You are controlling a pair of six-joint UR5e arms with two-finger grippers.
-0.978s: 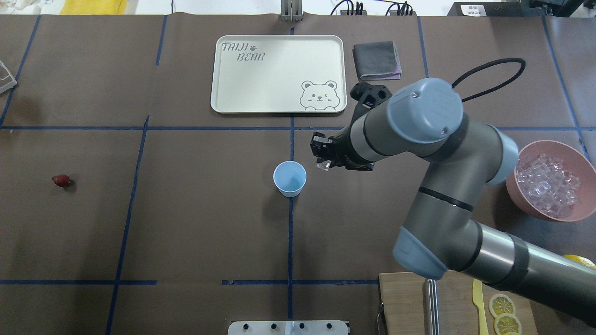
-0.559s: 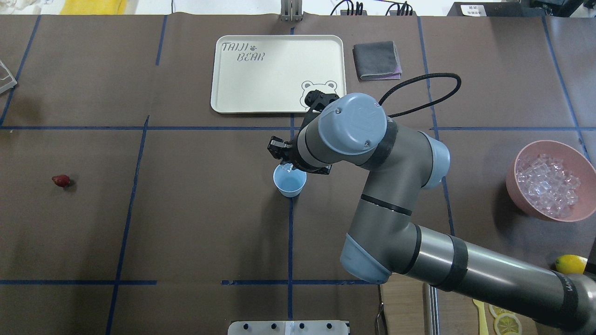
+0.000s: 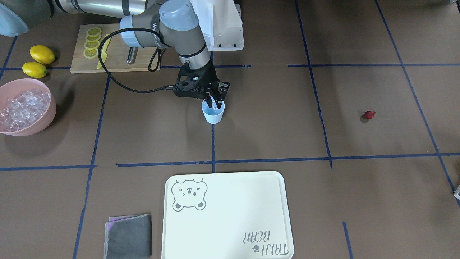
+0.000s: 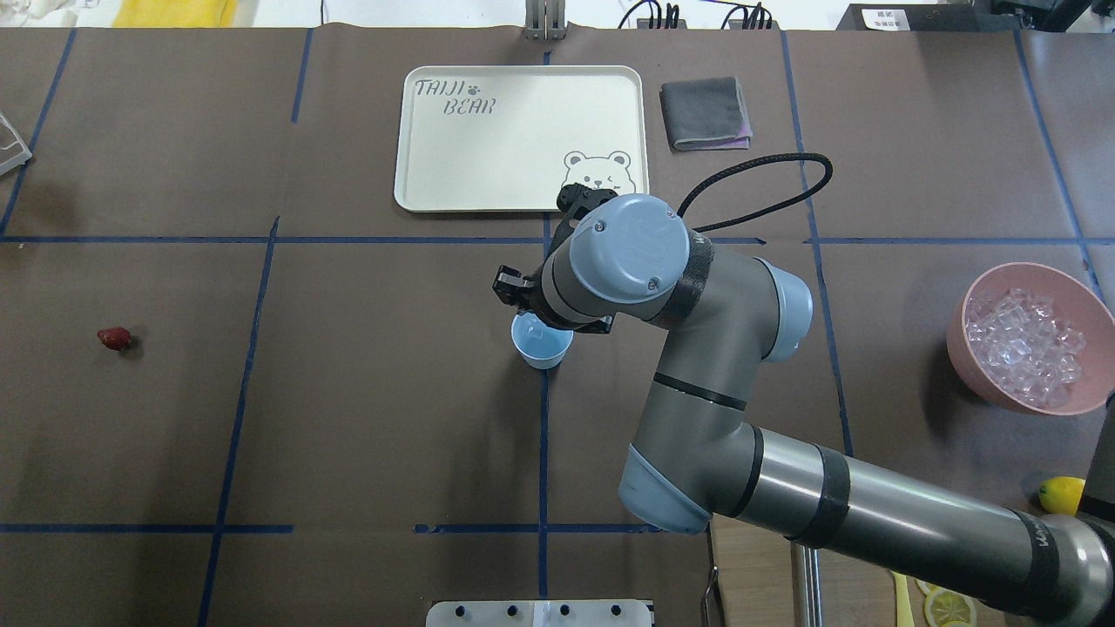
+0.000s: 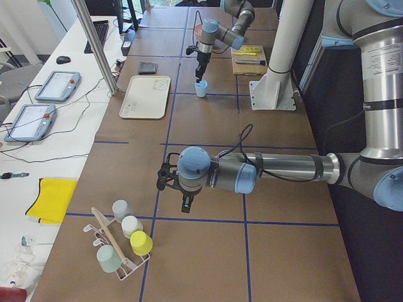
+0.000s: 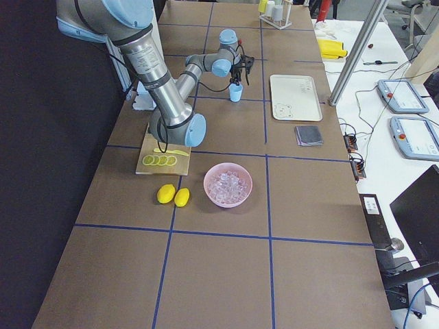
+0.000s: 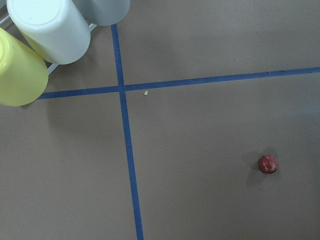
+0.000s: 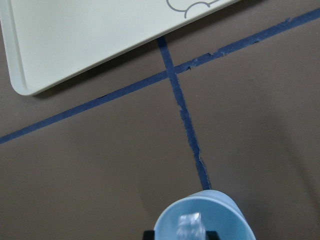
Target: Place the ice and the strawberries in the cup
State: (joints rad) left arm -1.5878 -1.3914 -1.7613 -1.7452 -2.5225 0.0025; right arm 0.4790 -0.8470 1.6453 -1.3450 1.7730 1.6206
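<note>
Hovering over the cup [image 3: 213,117], right hand [image 3: 215,104]; strawberry [image 3: 369,114], tray [image 3: 230,216], bowl [image 3: 43,124] well apart.

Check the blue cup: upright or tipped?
Upright. The cup stands on its narrow base, mouth up; the right wrist view looks down into its open mouth, where an ice cube shows.

1 camera sits high behind the robot and looks down on the table [image 4: 348,418]. 1 sits across from it and looks back at the robot. Both show the cup [image 4: 547,350] and the tray [image 3: 230,212]. 2 more look along the table from each short end, far away. The right wrist camera is very close above the cup. The left wrist camera looks down at the strawberry [image 7: 268,164] near the left end
</note>
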